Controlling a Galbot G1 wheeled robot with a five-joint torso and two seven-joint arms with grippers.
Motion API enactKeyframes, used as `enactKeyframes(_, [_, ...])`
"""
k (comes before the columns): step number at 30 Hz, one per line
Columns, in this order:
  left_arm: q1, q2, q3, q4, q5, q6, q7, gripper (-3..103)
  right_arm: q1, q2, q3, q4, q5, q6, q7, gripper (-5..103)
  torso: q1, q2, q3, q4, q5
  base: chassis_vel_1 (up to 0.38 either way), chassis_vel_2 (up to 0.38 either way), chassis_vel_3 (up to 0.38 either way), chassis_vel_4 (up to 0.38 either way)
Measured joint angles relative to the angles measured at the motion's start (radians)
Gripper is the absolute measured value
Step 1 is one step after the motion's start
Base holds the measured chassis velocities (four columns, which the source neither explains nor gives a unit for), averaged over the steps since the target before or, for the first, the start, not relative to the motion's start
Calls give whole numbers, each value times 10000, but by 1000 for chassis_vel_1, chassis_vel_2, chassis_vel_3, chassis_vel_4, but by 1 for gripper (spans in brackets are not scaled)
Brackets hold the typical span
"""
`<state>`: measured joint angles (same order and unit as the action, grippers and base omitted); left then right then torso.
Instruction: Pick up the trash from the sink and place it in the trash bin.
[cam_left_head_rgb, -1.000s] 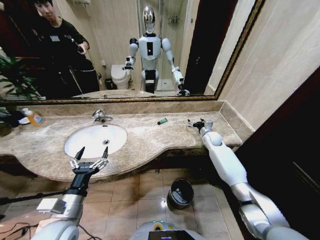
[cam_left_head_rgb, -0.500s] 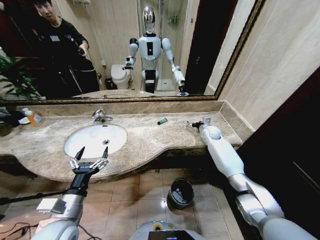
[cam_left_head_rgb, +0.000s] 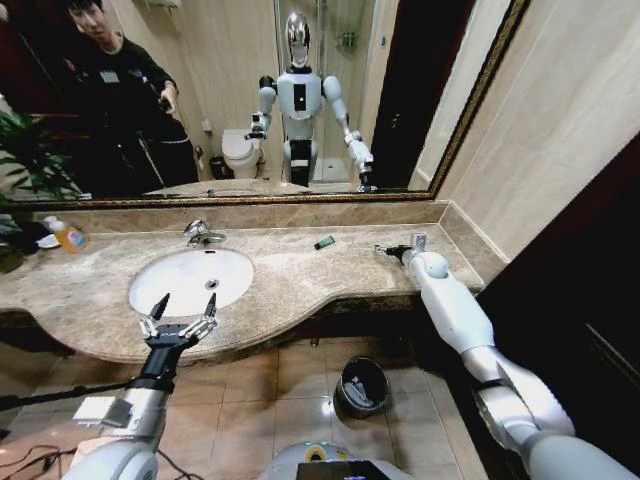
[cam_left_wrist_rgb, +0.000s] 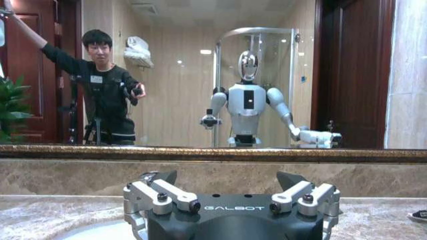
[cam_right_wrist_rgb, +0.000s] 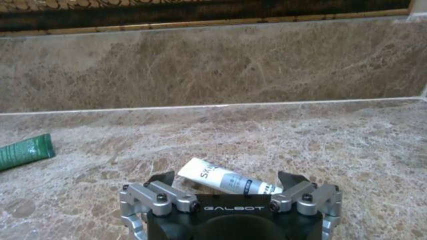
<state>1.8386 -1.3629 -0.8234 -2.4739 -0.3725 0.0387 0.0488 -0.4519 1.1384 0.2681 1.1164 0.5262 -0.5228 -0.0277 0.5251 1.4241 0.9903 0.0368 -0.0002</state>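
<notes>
Right gripper (cam_right_wrist_rgb: 227, 186) low over the desk (cam_left_head_rgb: 300, 275) at its far right end, jaws spread wide, a white-and-blue tube (cam_right_wrist_rgb: 227, 180) lying flat between them. A dark green tube (cam_right_wrist_rgb: 25, 150) lies near, toward the sink (cam_left_head_rgb: 190, 278). Left gripper (cam_left_head_rgb: 180, 312) open, hovering at the sink's front rim; trash bin (cam_left_head_rgb: 362, 385) on the floor below.

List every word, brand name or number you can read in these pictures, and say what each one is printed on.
"GALBOT": on the left gripper body, left wrist view.
"GALBOT": on the right gripper body, right wrist view.
"SK...": start of a word on the white tube lying between the right gripper's open fingers; the rest is hidden.
Green tube: print too blurred to read.
</notes>
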Motion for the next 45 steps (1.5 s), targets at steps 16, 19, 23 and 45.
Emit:
enactKeyframes(16, [0,0,1,0,0,0,0,100,-1909,-788,-148,3231,-8,-78,679,100,-1,2,0,0,4,0,0,0,0])
enactKeyframes(19, [0,0,0,0,0,0,0,100,-2104,-879,-126,3374,-7,299,730,100,-2,2,0,0,0,0,0,0,0])
enactKeyframes(23, [0,0,0,0,0,0,0,100,-2275,-908,-87,3385,-5,700,723,100,-1,2,0,0,4,0,0,0,0])
enactKeyframes(45, [0,0,0,0,0,0,0,100,-3238,-140,41,3629,-75,1191,576,96,1,1,1,0,1,0,0,0,0])
